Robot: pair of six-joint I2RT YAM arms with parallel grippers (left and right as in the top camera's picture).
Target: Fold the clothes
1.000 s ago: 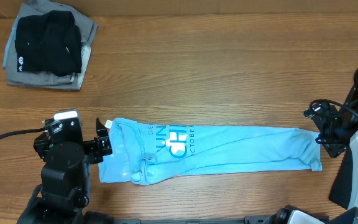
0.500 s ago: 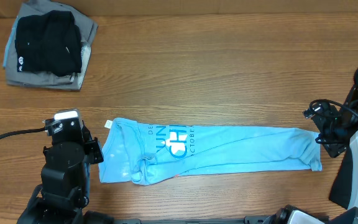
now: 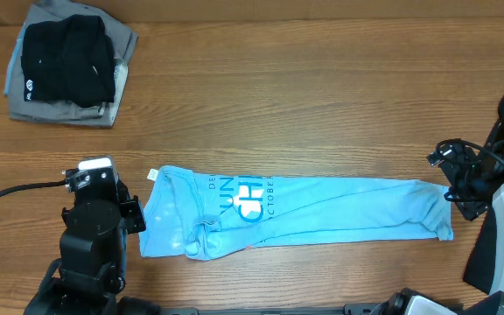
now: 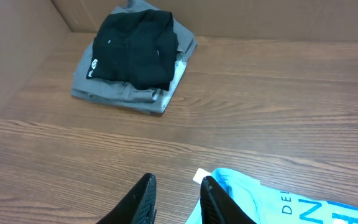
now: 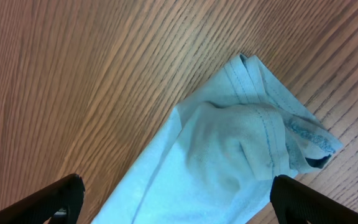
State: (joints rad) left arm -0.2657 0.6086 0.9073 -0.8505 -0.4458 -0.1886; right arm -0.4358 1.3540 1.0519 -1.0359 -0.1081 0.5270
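Wood-grain table (image 3: 322,105), folded cotton

Overhead: light blue T-shirt (image 3: 322,214), a long rumpled band, lies well apart from the black-grey pile (image 3: 68,66). Left wrist: left gripper (image 4: 178,182) barely parted, empty. Right wrist: right gripper (image 5: 179,186) wide apart above the seam-stitched T-shirt, empty.

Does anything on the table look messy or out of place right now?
The blue T-shirt lies as a long strip, but its right end is crumpled and a fold bunches near its left end. The folded dark pile looks tidy.
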